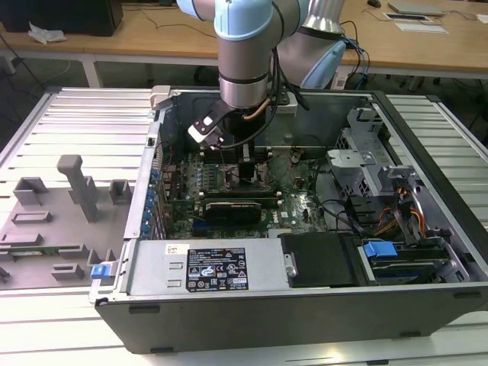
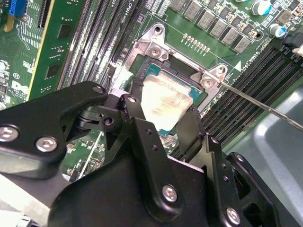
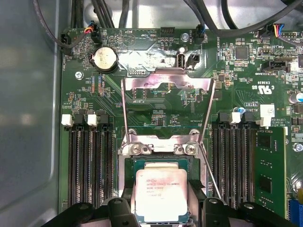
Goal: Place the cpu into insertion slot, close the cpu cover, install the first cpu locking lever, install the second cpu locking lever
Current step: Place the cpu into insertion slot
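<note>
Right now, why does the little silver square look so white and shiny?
In the second wrist view, glare washes the small flat silver-grey square cpu nearly white; in the first wrist view it is lit more softly and its print shows; in the exterior view the green circuit board looks dim and shadowed.

Slatted metal table [image 1: 84,122] bears open computer case [image 1: 305,320], grey fixture [image 1: 53,221].

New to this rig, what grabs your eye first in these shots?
In the exterior view, the pale blue robot arm reaching down into an open computer case stands out first. In the first wrist view, its black fingers grip the silver cpu right at the insertion slot, with the cpu cover tipped up open.
</note>
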`<state>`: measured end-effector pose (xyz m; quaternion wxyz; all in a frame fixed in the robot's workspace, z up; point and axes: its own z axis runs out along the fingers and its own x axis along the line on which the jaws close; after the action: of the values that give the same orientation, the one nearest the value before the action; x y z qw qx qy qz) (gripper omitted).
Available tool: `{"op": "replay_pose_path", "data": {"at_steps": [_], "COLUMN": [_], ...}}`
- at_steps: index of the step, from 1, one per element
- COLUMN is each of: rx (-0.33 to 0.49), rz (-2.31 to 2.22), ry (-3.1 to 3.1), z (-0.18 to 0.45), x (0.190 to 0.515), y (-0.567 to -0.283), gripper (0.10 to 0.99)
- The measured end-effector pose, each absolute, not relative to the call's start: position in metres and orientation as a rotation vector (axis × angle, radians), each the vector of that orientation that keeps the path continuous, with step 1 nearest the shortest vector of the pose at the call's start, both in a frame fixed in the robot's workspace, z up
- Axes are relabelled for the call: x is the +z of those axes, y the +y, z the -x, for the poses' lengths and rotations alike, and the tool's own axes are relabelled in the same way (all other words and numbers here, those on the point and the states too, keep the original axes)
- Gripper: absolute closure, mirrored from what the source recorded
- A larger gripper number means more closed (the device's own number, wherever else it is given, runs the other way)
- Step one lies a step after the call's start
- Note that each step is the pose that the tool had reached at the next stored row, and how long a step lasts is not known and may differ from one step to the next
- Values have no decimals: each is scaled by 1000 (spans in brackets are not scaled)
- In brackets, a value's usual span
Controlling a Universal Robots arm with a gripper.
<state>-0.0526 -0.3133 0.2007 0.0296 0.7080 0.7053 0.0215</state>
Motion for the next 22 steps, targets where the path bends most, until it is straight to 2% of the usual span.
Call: {"op": "replay_pose_path", "data": {"at_steps": [4, 5, 22], "rx": [67, 66, 31], "rz": [-2183, -2183, -2166], "ry": [2175, 2175, 2161], "z": [53, 53, 53], "x": [200, 201, 210], "y": [-313, -313, -313], "gripper": [541, 478, 478]}}
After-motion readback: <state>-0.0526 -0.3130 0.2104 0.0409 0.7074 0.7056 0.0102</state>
